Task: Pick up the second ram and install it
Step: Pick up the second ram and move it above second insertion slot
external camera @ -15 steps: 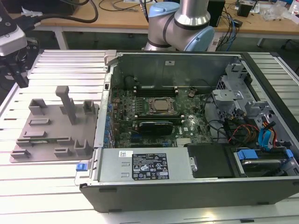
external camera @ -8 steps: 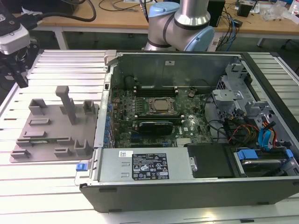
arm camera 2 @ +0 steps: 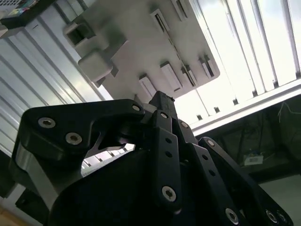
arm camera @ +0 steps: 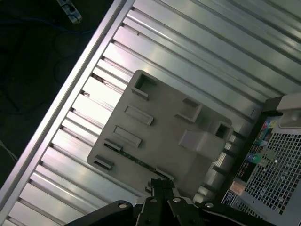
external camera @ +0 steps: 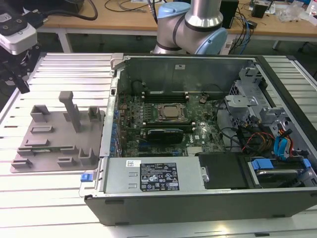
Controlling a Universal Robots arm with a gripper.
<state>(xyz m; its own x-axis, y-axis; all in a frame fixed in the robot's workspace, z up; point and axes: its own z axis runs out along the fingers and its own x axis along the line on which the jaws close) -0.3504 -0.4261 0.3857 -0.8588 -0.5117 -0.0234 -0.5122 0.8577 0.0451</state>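
My tool (arm camera: 158, 182) hangs above the grey holder tray (arm camera: 155, 127). Its fingers are pressed together with nothing between them, as both wrist views show. Just beyond the tips, in the first wrist view, a thin dark green strip lies in a long slot near the tray's edge. I judge this is the second ram (arm camera: 134, 159), not yet picked up. So the task looks to be at its beginning: grasping and installing are both left to do. The exterior view gives what the wrist views do not: the inside of the open computer case (external camera: 198, 203) with its motherboard (external camera: 198, 136), standing beside the tray on the worktop (external camera: 49, 198).
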